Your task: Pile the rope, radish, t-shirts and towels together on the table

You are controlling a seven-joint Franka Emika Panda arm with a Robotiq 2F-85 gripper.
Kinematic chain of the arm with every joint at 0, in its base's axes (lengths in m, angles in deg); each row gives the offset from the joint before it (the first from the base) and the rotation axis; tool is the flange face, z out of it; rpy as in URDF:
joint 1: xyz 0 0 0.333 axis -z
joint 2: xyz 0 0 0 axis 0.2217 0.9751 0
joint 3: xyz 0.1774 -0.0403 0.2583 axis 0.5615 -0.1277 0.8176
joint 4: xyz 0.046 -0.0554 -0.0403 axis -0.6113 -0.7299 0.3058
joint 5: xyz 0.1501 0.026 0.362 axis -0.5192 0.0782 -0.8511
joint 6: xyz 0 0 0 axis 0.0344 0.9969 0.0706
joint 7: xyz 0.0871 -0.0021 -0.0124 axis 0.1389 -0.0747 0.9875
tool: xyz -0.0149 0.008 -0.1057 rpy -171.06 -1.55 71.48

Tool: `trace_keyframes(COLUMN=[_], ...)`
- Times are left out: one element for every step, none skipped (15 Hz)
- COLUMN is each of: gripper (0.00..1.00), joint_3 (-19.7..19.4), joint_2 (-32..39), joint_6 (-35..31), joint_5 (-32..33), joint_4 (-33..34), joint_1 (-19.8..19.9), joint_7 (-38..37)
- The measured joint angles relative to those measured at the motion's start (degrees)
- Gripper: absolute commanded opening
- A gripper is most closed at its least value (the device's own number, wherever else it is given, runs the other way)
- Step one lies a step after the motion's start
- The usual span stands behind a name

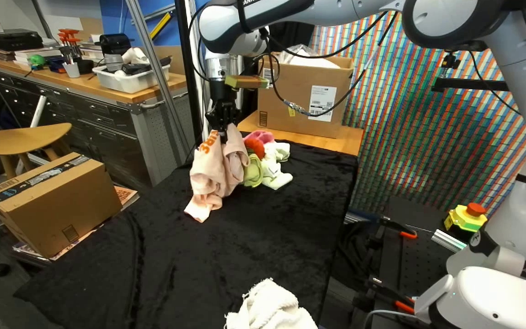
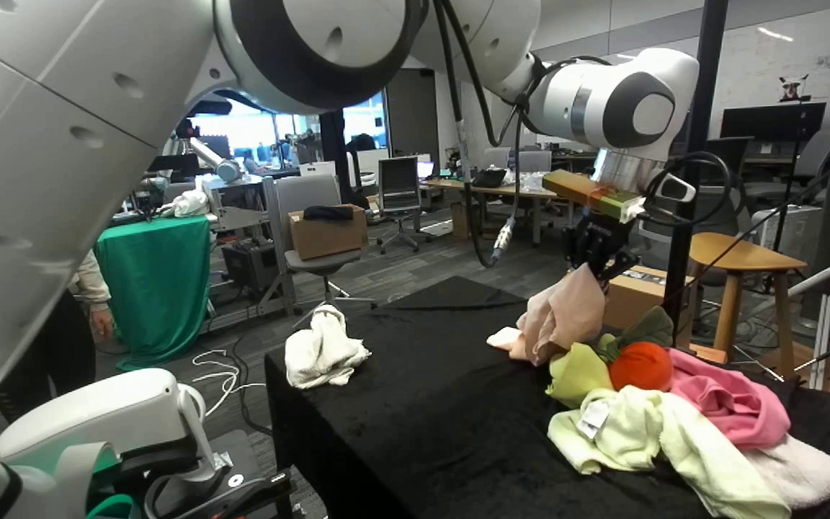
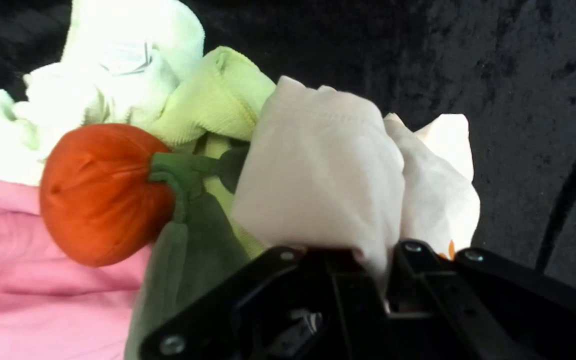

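Gripper clenches the printed shirt above the black table; workbench and stool beyond.

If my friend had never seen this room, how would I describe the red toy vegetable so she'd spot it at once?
Start at the large black-covered table. In an exterior view, look between the pink t-shirt and the yellow-green towel for the radish. It is a plump, green-leaved, red-orange ball, while its neighbours are crumpled cloth.

See cream t-shirt hanging crumpled near green towels, red radish, pink t-shirt. Find white towel bunched well apart.
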Motion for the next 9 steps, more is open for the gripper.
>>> trace_keyframes(gripper=[0.08,0.08,0.08,0.08,0.08,0.08,0.08,0.08,0.08], joint_3=[-0.17,-0.37,-0.63,-0.84,-1.04,-1.26,-1.45,-1.63,-1.83], joint_2=[-1.38,-2.82,-4.27,-5.62,-6.83,-7.92,-8.94,-9.88,-10.72], joint_6=[-1.10,-2.28,-3.54,-4.68,-5.75,-6.74,-7.63,-8.27,-9.01], joint_5=[-0.49,-1.10,-1.76,-2.37,-3.06,-3.73,-4.34,-4.94,-5.62], joint_4=[-1.65,-3.47,-5.43,-7.35,-9.24,-11.10,-12.95,-14.66,-16.40], joint_1=[0.43,0.86,1.25,1.65,2.06,2.43,2.81,3.17,3.52], joint_7=[0.00,0.00,0.02,0.02,0.03,0.05,0.08,0.15,0.26])
